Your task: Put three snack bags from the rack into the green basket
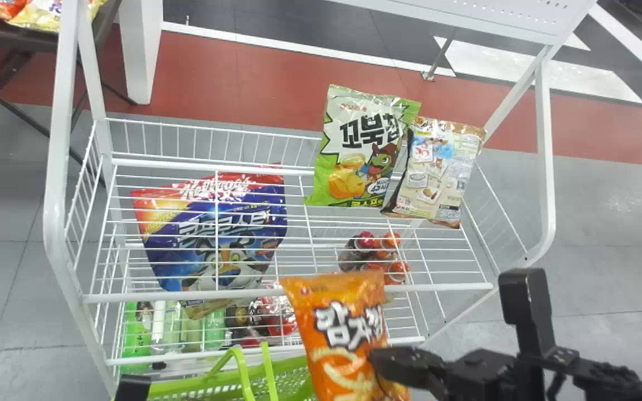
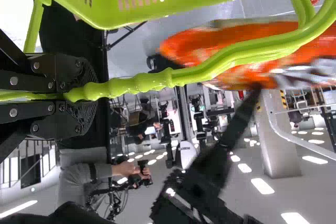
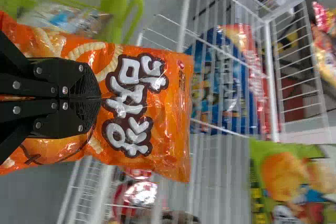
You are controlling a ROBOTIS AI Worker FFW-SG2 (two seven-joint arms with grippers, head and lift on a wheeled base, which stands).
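Orange bag (image 1: pixel 340 342) lengthwise toward rack (image 1: pixel 58 122)

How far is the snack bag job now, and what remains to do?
Done: a pale bag seems to lie in the basket. In hand: the orange bag, held by the right tool. Remaining: probably one more after that; the green bag and the brown bag are on the rack.

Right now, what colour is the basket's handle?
The handle is bright green, best seen in the left wrist view.

The head view cuts off the orange bag (image 1: pixel 344 340) and green basket (image 1: pixel 292 367)
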